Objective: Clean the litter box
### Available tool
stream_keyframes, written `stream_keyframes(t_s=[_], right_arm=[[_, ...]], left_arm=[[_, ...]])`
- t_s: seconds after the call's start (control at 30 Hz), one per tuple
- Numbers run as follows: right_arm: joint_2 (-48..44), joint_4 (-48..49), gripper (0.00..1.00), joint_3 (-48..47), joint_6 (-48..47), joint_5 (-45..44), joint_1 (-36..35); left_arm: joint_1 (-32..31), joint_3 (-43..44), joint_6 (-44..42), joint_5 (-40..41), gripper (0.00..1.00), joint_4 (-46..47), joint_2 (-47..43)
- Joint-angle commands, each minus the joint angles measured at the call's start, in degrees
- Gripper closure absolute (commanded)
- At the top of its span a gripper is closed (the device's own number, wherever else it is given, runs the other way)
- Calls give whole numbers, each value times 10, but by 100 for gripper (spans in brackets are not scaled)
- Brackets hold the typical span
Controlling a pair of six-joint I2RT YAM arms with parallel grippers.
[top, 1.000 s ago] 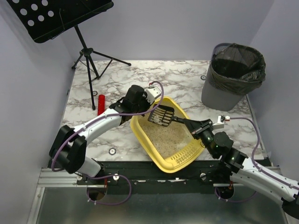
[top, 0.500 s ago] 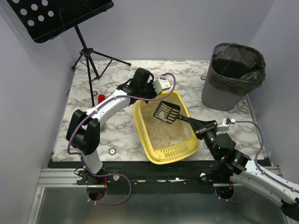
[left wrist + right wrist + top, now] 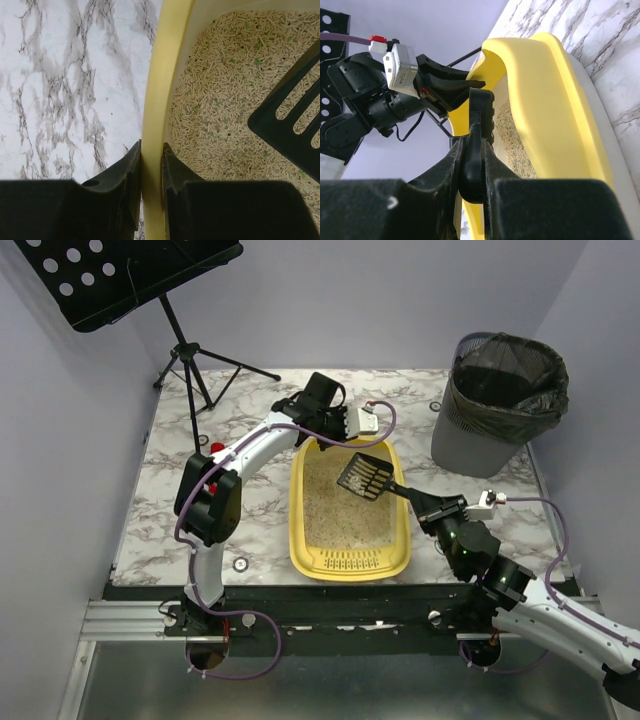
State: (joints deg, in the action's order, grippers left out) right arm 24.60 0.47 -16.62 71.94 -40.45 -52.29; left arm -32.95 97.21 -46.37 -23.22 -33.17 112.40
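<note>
The yellow litter box [image 3: 300, 540] lies on the marble table, slotted sieve end toward the arms, beige pellet litter inside. My left gripper [image 3: 322, 432] is shut on its far rim; in the left wrist view [image 3: 151, 155] the fingers pinch the yellow rim [image 3: 160, 90]. My right gripper [image 3: 420, 502] is shut on the handle of a black slotted scoop [image 3: 366, 476], whose head hangs over the litter at the box's far right. In the right wrist view [image 3: 471, 150] the handle [image 3: 479, 125] stands between the fingers, beside the box's yellow wall [image 3: 555, 100].
A grey bin with a black bag [image 3: 498, 403] stands at the back right. A black music stand [image 3: 180, 350] has its tripod on the table's far left. A red object [image 3: 215, 448] lies by the left arm.
The left gripper has swung the box's far end to the right, so the box now lies straight with its sieve end at the near edge. The scoop moved slightly right and back.
</note>
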Motion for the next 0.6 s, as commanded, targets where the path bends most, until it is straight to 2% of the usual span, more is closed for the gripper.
stream_keyframes(t_s=[0.0,0.03,0.1,0.13,0.2,0.23,0.4,0.53,0.57], right_arm=[[15,0,100,-24,-17,-53,-1],[16,0,100,-24,-19,-57,-1],[19,0,100,-25,-20,-63,-2],[19,0,99,-24,-20,-61,-1],[19,0,100,-22,-17,-57,-1],[19,0,100,-22,-15,-53,-2],[19,0,100,-17,-8,-48,-1],[7,0,100,-12,-3,-34,-1],[5,0,99,-12,-3,-33,-1]], left_arm=[[-1,56,-20,-39,67,-7,17],[-2,65,1,-37,50,-3,23],[-1,85,25,-42,38,-1,35],[-1,87,47,-43,18,2,35],[0,77,69,-32,11,33,25],[-1,72,91,-24,3,43,20],[-1,41,159,0,1,100,-39],[-2,4,263,62,1,158,-98],[-3,-1,284,100,1,164,-118]])
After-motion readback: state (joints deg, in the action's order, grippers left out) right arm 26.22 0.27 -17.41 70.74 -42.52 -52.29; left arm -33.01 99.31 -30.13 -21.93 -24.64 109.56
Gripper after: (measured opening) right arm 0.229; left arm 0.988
